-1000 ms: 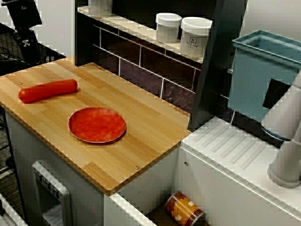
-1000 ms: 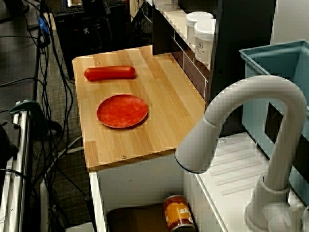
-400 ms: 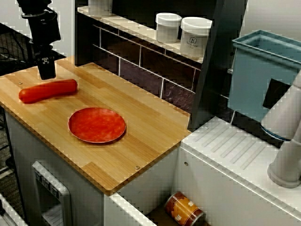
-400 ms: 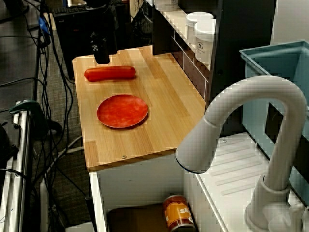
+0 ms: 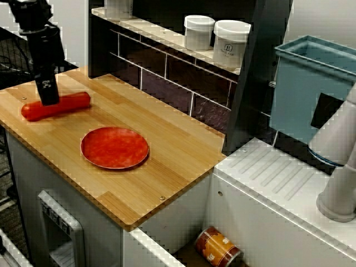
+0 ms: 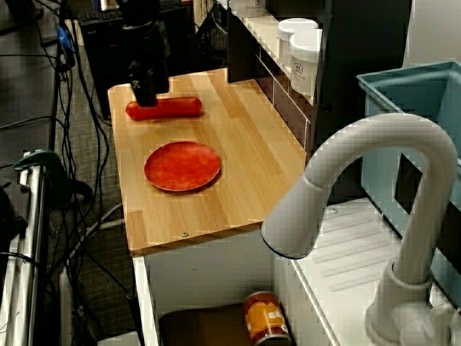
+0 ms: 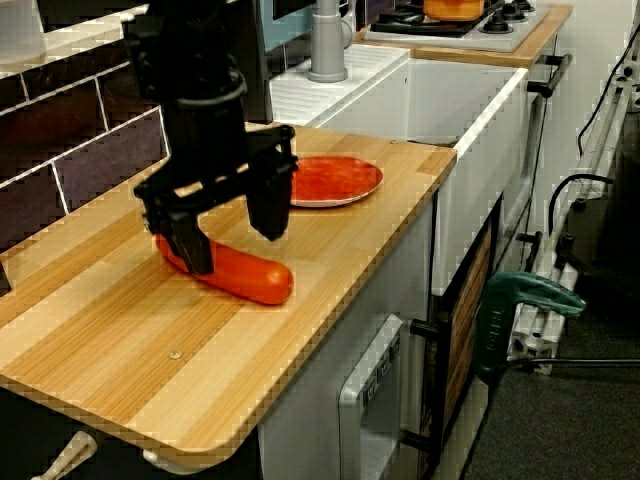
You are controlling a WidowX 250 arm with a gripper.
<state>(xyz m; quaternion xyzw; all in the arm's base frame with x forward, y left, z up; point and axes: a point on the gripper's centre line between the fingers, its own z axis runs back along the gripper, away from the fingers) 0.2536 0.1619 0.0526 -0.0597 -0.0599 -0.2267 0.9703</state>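
One view, counter-level, shows claw [image 7: 232, 242] spread astride sausage [image 7: 250, 279].

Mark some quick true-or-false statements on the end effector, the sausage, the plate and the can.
1. The end effector is open, with its fingers down at the red sausage. True.
2. The sausage lies on the red plate. False: it lies on the wooden counter, apart from the plate.
3. Two white jars stand on the shelf behind the counter. True.
4. The can stands on the counter beside the plate. False: it sits down in the sink basin.
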